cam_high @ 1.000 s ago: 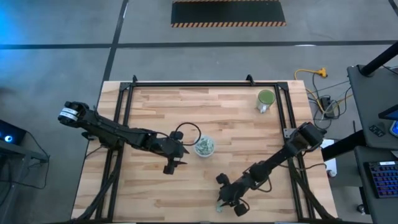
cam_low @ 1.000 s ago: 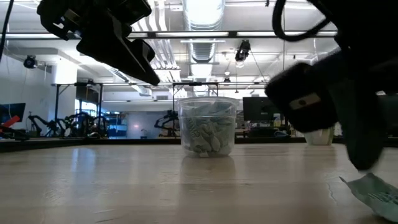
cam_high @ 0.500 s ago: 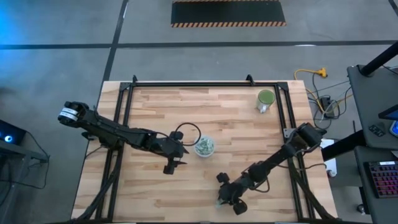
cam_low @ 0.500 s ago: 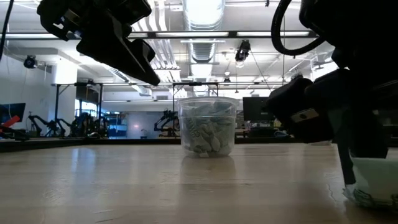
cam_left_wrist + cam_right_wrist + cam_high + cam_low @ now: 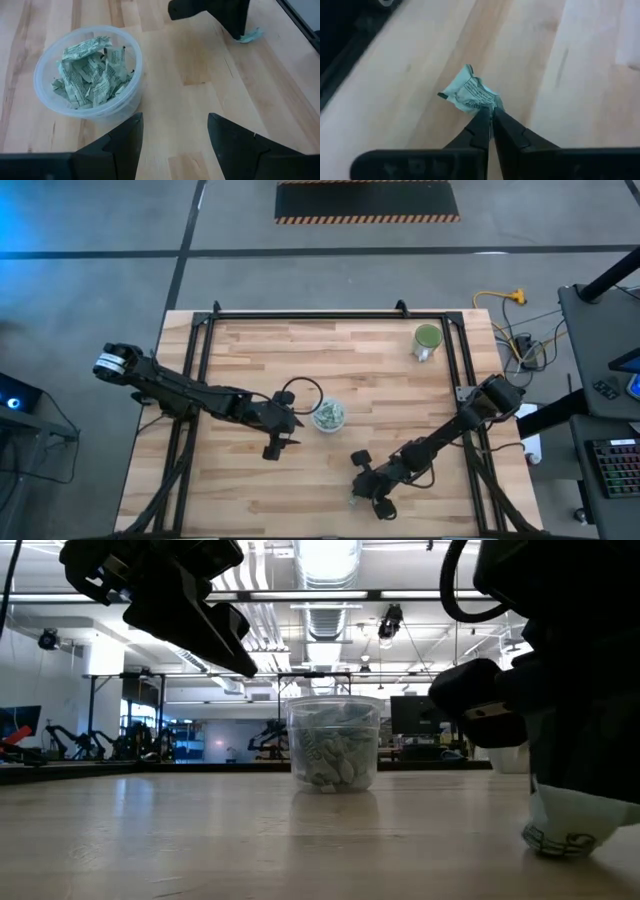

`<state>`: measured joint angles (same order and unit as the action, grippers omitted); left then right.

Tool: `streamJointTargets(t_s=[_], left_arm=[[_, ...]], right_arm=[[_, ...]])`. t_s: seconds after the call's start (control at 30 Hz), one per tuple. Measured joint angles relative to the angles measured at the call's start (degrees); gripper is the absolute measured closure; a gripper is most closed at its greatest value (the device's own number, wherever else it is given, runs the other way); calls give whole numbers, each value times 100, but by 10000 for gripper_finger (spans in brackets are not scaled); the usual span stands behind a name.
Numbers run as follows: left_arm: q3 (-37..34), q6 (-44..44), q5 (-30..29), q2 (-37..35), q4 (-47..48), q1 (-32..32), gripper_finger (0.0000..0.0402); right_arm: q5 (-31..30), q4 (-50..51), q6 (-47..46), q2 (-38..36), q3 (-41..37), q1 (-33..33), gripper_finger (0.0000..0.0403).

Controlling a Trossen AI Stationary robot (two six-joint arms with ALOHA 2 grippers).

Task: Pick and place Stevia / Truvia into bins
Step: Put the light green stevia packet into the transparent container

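A clear round bin (image 5: pixel 329 416) holding several pale green Stevia packets (image 5: pixel 90 72) stands mid-table on its flat base. My left gripper (image 5: pixel 175 135) hovers open just to the bin's left and near side, with nothing between its fingers. Near the table's front edge my right gripper (image 5: pixel 490 112) is shut on one loose Stevia packet (image 5: pixel 467 92). That packet also shows in the low view (image 5: pixel 560 830) and, farther off, in the left wrist view (image 5: pixel 250 35). My right gripper pinches the packet's crumpled near end (image 5: pixel 482 104) between its two fingertips. The fingers slant down from the table's right side. The packet is bunched and bent up at the fingers, and its lower curl (image 5: pixel 555 843) rests on the table.
A green mug (image 5: pixel 427 340) stands at the far right of the table. A black metal frame (image 5: pixel 330 315) runs along the table's far edge and down both sides. Bare wood lies between the bin and the right gripper.
My right gripper has tipped steeper, come down on the packet near the front edge and shut on it. The packet lay flat on the table a second ago and is now bunched and bent up between the fingers.
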<state>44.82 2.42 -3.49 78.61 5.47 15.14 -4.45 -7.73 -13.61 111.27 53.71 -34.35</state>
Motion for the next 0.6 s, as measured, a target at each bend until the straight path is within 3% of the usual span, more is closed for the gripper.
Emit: streamJointTargets(t_s=[0.13, 0.3, 0.43, 0.6], left_arm=[[0, 0, 0, 0, -4, -1, 197], [0, -11, 0, 0, -8, 0, 197], [0, -15, 0, 0, 0, 0, 197], [0, -31, 0, 0, 17, 0, 197]], right_arm=[[-92, 382, 114, -259, -30, 2, 393], [-827, 1038, 400, -779, 27, 31, 394], [-1892, 1318, 685, -1220, 31, 122, 394], [-3798, 1327, 1144, -1756, 33, 319, 394]])
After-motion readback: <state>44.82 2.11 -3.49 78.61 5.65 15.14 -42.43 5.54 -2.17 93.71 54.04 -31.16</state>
